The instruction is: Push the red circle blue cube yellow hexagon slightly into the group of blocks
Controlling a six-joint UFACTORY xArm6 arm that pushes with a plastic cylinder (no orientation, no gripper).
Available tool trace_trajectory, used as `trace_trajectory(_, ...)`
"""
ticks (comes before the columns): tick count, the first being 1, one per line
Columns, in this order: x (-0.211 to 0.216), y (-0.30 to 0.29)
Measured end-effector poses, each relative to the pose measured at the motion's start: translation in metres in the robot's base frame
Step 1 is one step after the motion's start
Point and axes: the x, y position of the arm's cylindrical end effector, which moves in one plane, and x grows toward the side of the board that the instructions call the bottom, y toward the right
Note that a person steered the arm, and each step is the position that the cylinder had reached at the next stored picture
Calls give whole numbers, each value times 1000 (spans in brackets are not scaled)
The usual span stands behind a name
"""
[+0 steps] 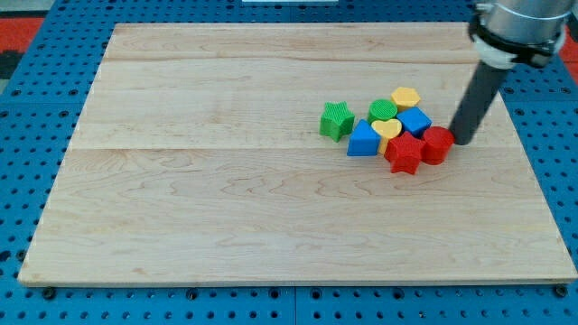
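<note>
Pushing step under way, by my reading: nearest the board's [181,235] bottom edge lie the red star [403,154] and red circle [437,144], with my tip [461,140] just beside the circle on its right; no fingers exist to open or close. Farther back, toward the top-right corner, sit the blue cube [415,120] and yellow hexagon [405,97], beside the yellow heart [387,129], blue triangle [363,138], green block [382,110] and green star [336,119]. Next move likely needs a short leftward nudge; no readable writing anywhere.
</note>
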Motion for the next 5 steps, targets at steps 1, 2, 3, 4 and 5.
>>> trace_trajectory(1, 0, 1)
trace_trajectory(2, -19, 17)
trace_trajectory(3, -86, 22)
trace_trajectory(4, -95, 7)
trace_trajectory(5, -81, -13)
